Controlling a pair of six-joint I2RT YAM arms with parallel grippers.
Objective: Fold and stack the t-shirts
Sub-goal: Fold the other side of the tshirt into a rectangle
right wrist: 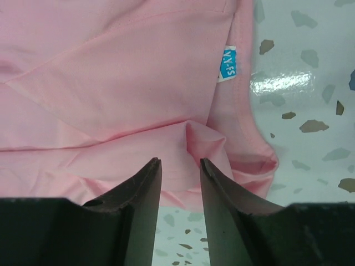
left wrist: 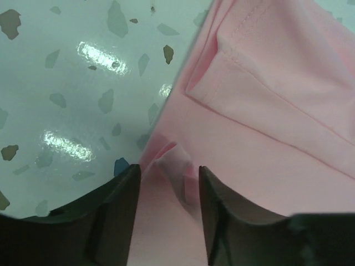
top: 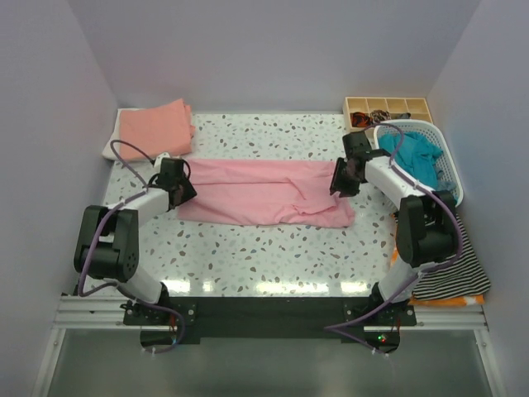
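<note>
A speckled table (top: 273, 256) is seen from above, and across its middle the pink tee (top: 256, 192) is laid out, folded into a long band running left to right. The left arm (top: 124, 219) is stretched forward and inward, elbow low, so that the left gripper (top: 183, 188) is set on the band's left end. The right arm (top: 413, 207) is bent the same way from the other side, and the right gripper (top: 340, 178) is placed on the band's right end.

In the left wrist view a raised fold of pink cloth sits loosely between the parted fingers (left wrist: 125, 199). In the right wrist view a pucker at the hem lies loose below the parted fingers (right wrist: 145, 188).

A basket (top: 446, 165) holding a teal tee (top: 413, 157) is found at the far right. A salmon tee (top: 153, 126) is stacked, folded, on a white one (top: 110, 149) in the far left corner. A small label (right wrist: 228, 64) is shown at the pink tee's neck.
</note>
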